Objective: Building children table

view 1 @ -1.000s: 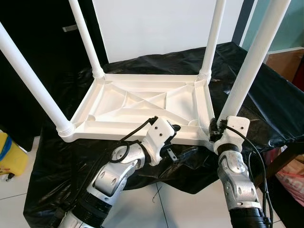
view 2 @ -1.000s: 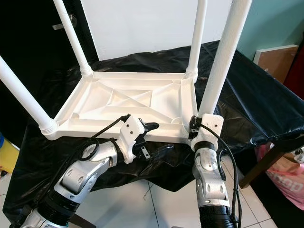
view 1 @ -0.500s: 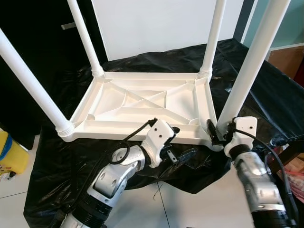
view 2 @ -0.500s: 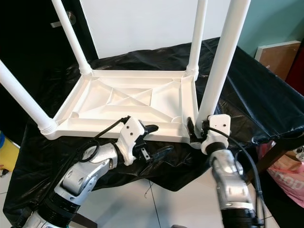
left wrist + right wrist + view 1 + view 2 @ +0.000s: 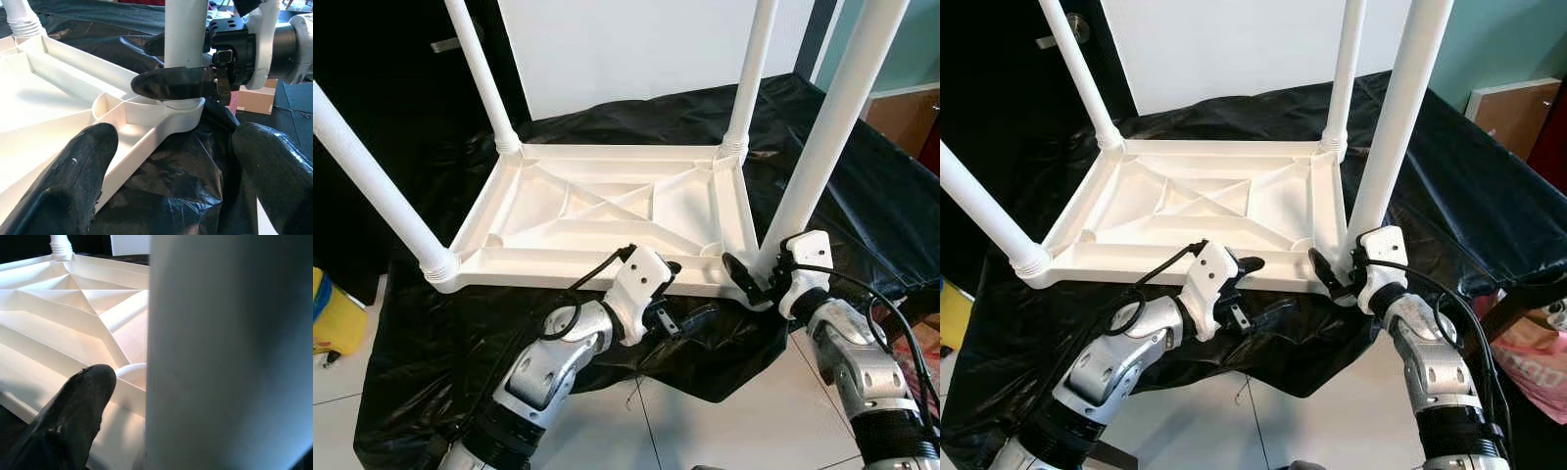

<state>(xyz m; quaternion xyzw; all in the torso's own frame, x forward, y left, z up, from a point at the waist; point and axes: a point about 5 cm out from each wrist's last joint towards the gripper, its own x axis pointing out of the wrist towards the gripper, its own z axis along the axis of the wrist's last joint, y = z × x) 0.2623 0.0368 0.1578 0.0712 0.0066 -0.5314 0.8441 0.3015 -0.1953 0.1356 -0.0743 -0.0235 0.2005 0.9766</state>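
step in hand looks like seating the last leg: the white tabletop (image 5: 607, 211) lies upside down on the bench (image 5: 431, 323) draped in black plastic, all four legs standing up from their corner sockets.

right gripper (image 5: 756, 274) sits at the base of the near right leg (image 5: 822, 147) — fingers set either side of it, grip not clearly closed, cannot tell. left gripper (image 5: 680, 315) hangs just off the tabletop's near edge, fingers spread wide, holding nothing.

next move likely calls for a firm press or twist at that socket, then flipping the table.

around: white wall behind, yellow bin (image 5: 331, 318) on the floor at left. loose plastic folds under the edge could snag.
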